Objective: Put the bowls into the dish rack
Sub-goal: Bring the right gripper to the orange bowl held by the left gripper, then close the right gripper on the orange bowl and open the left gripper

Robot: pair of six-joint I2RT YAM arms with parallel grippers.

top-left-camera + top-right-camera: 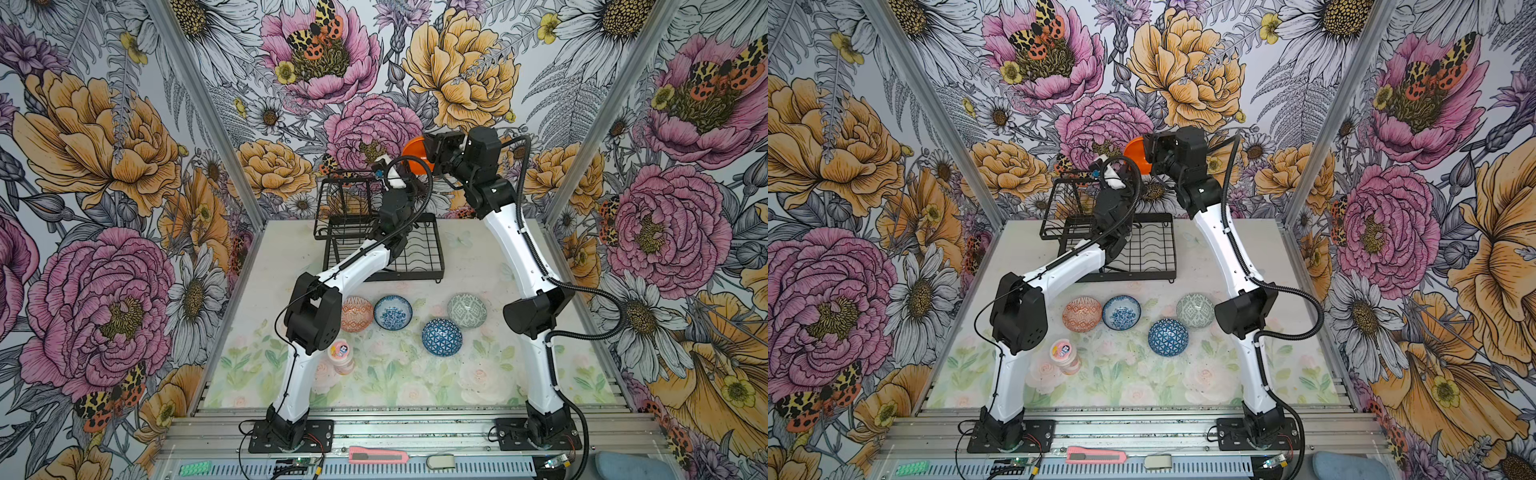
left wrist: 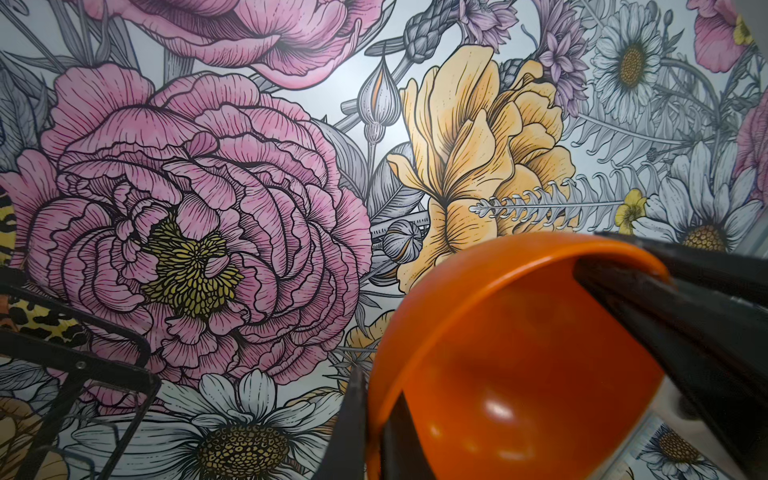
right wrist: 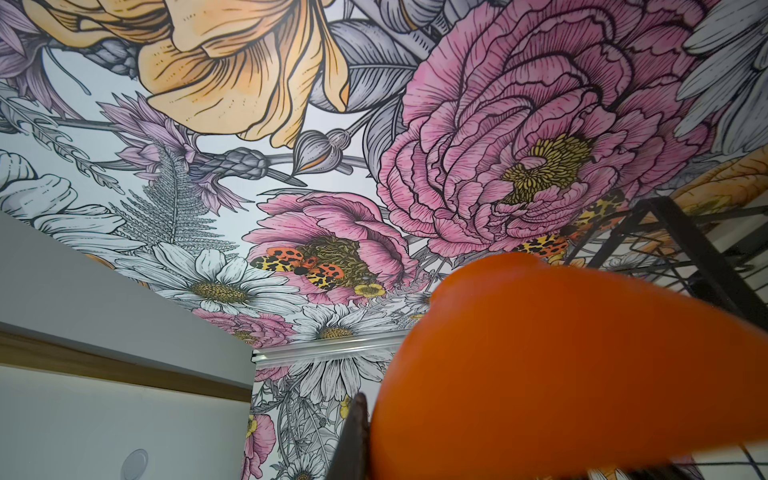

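Orange bowl [image 1: 415, 156], upper mid of frame: shiny, prob slippery, light, can break. Left gripper [image 2: 376, 419] & right gripper [image 1: 433, 153] both pinch its rim.

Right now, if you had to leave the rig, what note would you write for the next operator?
Left gripper: jaws shut on the rim of the plain orange bowl.
Right gripper: jaws shut on the same bowl.
It is in the air near the rack.
Done: no bowl seen in the rack.
To do: this bowl and four on the table: patterned orange, white-blue, dark blue, grey-green.
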